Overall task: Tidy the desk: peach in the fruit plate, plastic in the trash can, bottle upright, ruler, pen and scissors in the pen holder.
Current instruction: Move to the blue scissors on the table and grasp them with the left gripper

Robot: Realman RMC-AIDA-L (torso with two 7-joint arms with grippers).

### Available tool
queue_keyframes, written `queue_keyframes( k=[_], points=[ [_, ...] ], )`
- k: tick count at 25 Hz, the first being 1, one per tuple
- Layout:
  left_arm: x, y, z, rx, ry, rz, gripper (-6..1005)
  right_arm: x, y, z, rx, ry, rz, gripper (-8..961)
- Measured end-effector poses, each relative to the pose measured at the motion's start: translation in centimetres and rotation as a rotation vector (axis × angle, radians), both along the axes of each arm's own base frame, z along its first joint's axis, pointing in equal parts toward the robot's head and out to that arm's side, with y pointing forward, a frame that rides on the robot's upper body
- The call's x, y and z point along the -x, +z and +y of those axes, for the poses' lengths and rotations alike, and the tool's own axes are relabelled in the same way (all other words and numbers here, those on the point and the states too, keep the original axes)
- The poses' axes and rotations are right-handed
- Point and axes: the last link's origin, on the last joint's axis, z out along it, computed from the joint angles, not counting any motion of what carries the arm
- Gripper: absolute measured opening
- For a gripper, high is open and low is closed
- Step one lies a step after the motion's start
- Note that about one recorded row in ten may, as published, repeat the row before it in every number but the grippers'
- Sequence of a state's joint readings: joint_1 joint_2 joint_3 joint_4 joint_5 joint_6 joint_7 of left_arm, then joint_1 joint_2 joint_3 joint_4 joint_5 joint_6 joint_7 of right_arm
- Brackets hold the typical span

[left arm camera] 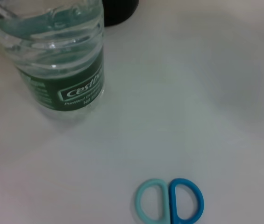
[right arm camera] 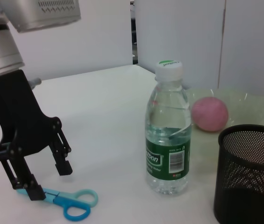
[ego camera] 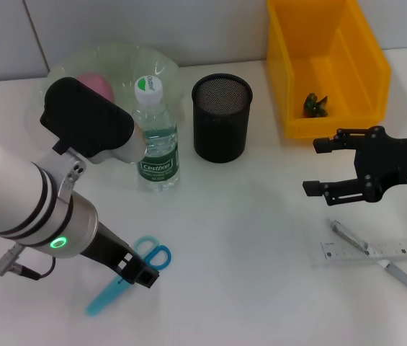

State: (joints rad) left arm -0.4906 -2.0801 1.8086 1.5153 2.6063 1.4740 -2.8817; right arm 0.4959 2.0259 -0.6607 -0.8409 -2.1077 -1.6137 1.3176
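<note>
Left pincer [right arm camera: 45, 179] apart, straddling scissors [right arm camera: 71, 201] blades; left wrist view shows only handles; right pincer [ego camera: 320, 166] apart

A white table [ego camera: 261, 238] is seen carrying everything. A black mesh pen holder [ego camera: 221, 117] stands at its middle rear. Just left of the pen holder an upright bottle [ego camera: 156, 137] is placed, with a fruit plate [ego camera: 117, 65] behind that. A yellow bin [ego camera: 325, 65] is set to the pen holder's right. Scissors [ego camera: 135, 270] lie front-left of it; a pen [ego camera: 379, 257] and ruler [ego camera: 376, 251], crossed, lie front-right.
</note>
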Motion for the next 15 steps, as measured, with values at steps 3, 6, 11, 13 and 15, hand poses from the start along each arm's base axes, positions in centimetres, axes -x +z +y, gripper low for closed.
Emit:
queue_keyframes(
  k=[3,6,11,13,15],
  points=[
    [-0.2,0.2,-0.1,-0.003,0.001,-0.011,672,0.0,0.1,-0.3,0.004,0.004,0.010,808],
    [-0.2,0.5,-0.4,-0.010,-0.001,-0.021,670,-0.1,0.3,-0.7,0.009,0.009,0.021,808],
    [-0.2,0.9,-0.6,-0.027,-0.003,-0.031,668,0.0,1.1,-0.6,-0.004,0.020,0.025,808],
    [-0.2,1.2,-0.6,-0.039,-0.003,-0.038,667,0.0,1.3,-0.6,-0.012,0.028,0.027,808],
    [-0.3,1.6,-0.4,-0.053,-0.001,-0.043,666,0.2,1.2,-0.4,-0.014,0.034,0.029,807]
  ],
)
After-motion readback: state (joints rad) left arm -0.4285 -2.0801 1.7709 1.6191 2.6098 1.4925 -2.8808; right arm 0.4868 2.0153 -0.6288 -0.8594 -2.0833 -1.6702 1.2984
